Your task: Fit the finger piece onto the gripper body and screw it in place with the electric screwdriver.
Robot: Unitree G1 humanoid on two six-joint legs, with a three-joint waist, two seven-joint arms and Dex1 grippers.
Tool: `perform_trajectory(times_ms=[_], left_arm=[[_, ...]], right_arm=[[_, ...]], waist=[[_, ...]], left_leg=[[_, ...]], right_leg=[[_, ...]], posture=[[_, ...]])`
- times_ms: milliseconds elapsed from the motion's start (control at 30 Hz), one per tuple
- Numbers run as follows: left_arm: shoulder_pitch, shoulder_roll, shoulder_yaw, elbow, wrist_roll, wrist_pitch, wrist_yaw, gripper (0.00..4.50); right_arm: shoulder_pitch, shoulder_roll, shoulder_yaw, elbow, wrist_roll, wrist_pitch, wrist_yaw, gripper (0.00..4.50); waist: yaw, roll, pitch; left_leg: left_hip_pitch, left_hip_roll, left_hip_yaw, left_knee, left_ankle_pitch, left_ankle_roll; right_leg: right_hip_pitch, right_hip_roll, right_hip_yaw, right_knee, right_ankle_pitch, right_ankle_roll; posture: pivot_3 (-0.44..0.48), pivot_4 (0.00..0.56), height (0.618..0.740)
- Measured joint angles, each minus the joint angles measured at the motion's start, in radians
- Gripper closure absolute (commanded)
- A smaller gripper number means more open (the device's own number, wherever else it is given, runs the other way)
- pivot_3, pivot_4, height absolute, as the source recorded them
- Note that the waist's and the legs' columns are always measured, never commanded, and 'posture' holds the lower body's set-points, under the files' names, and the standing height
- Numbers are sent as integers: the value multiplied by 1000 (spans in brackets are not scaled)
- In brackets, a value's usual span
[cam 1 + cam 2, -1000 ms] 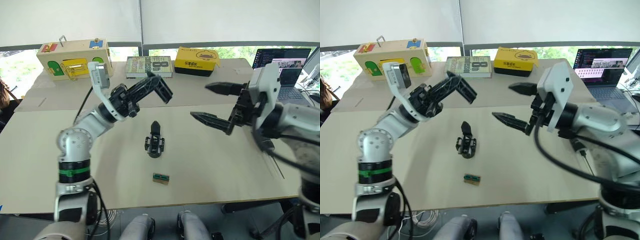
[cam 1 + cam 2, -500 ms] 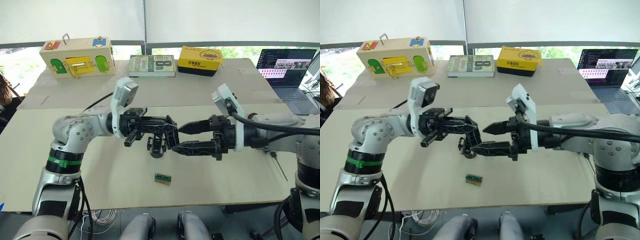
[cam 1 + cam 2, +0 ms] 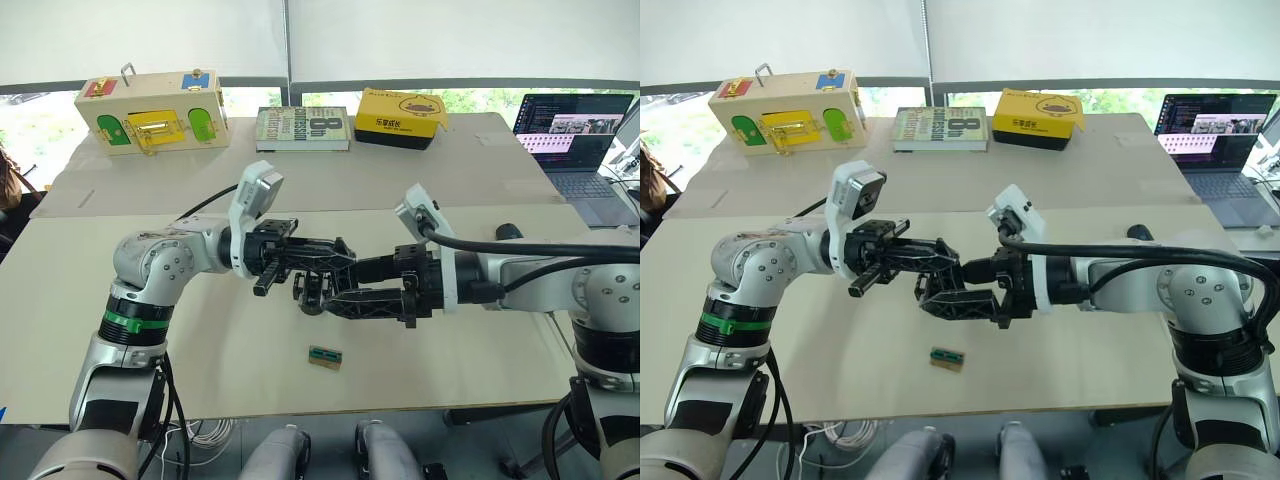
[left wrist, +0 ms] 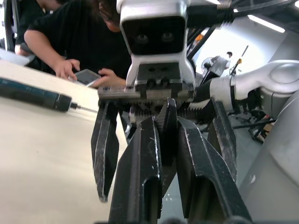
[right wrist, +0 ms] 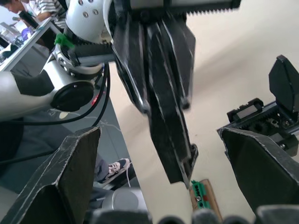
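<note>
The gripper body (image 3: pixel 308 293) lies on the table, a chunky black block partly hidden by my fingers. A pointed finger stands up from the gripper body's (image 5: pixel 257 119) far end. My left gripper (image 3: pixel 345 262) reaches in from the left, fingers shut on the black finger piece, just beside the block. My right gripper (image 3: pixel 335 288) comes in from the right, open wide, its fingers around the finger piece my left gripper holds. The electric screwdriver (image 4: pixel 32 93) lies flat on the table, bit pointing to the front edge.
A small green-and-tan piece (image 3: pixel 323 357) lies near the front edge. Along the back stand a wooden latch box (image 3: pixel 150 110), a book (image 3: pixel 303 128) and a yellow box (image 3: pixel 400 120). A laptop (image 3: pixel 575 125) is at the far right. A person's hand (image 4: pixel 65 70) rests beyond the table.
Both arms came down from raised poses and met over the gripper body. Over the last half second my right gripper slid further left and my left fingers stayed shut.
</note>
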Motion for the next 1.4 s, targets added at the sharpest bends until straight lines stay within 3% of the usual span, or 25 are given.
perform_trajectory(times_ms=[267, 300, 633, 833, 967, 1133, 1300, 1400], left_arm=[[0, 3, -9, 0, 19, 0, -10, 4497], [0, 2, -9, 0, 20, 0, -10, 4497], [0, 0, -10, -1, 33, 2, -13, 4497], [1, -2, -7, 2, 25, 41, -13, 4497], [-8, -14, 14, 7, -16, 111, 28, 2591], [-10, -20, 80, 2, -23, 58, 57, 66], [-3, 0, 118, 32, 53, -119, 33, 0], [30, 76, 145, 180, 179, -309, -6, 0]], right_arm=[[-9, -7, 22, 6, 5, -24, -30, 0], [-9, -10, 22, 6, 9, -24, -30, 511], [-9, -30, 31, 11, 41, -25, -40, 3957], [-8, -34, 37, 2, 40, -25, -36, 4061], [10, -36, 37, 3, 38, -28, -13, 4073], [51, -45, 19, -21, -22, -43, 68, 4076], [132, -41, -51, -90, -122, -127, 228, 4078], [225, -41, -85, -129, -262, -225, 366, 4078]], waist=[[0, 0, 0], [0, 0, 0], [0, 0, 0], [-1, 0, 0], [-1, 0, 0], [0, 0, 0], [0, 0, 0], [-4, 0, 0]], left_leg=[[0, 0, 0, 1, 0, 0], [0, 0, 0, 1, 0, 0], [0, 0, 0, 2, 0, 0], [0, 0, 0, 2, 0, 1], [-1, 0, 0, 4, 0, 1], [-1, 0, 0, 6, 0, 1], [-1, 0, 0, 8, -1, 2], [0, 0, 1, 8, -1, 2]], right_leg=[[0, 0, 0, 1, 0, 0], [0, 0, 0, 1, 0, 0], [0, 0, 0, 1, 1, 0], [0, 0, 0, 1, 1, 0], [0, 1, 0, 2, 1, 1], [0, 1, 0, 3, 1, 1], [2, 1, 0, 4, 1, 1], [1, 2, 0, 4, 2, 1]], posture=[[0, 150, 740], [0, 150, 740], [0, 150, 740], [0, 150, 740], [0, 150, 740], [0, 150, 740], [0, 150, 740], [0, 150, 740]])
